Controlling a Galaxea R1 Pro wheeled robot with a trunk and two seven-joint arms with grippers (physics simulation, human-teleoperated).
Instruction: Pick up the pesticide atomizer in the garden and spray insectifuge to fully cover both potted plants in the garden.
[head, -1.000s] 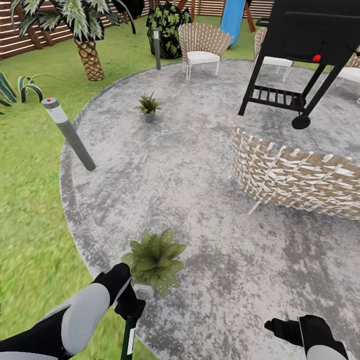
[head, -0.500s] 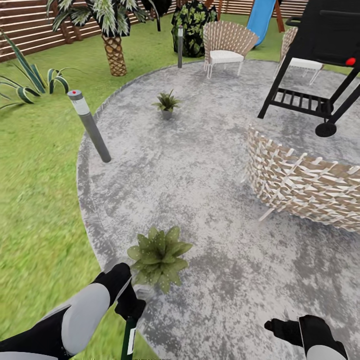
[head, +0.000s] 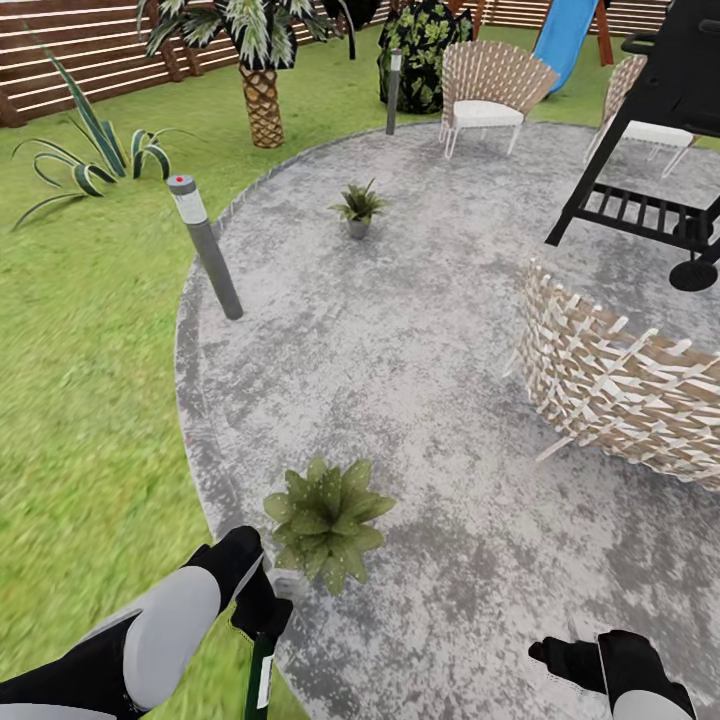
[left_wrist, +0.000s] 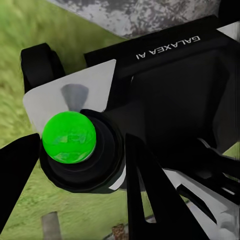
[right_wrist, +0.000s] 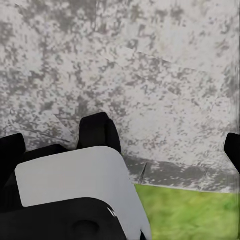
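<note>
Two potted plants sit on the stone patio (head: 420, 330): the near plant (head: 325, 520) just beyond the left gripper (head: 262, 612), the far plant (head: 358, 207) well apart, near the bollard lamp (head: 205, 245). Clamped in the left jaws at the near left, the pesticide atomizer (head: 259, 678) hangs low beside the near plant, probably ready for spraying. The right gripper (head: 556, 653) is open.

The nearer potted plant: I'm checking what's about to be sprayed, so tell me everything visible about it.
The nearer potted plant is a low rosette of broad, pointed green leaves with pale speckles, spread almost flat. The pot is hidden beneath its leaves. It stands upright on the round stone patio, near the edge by the lawn, just ahead of the left gripper. Nothing touches it.
</note>
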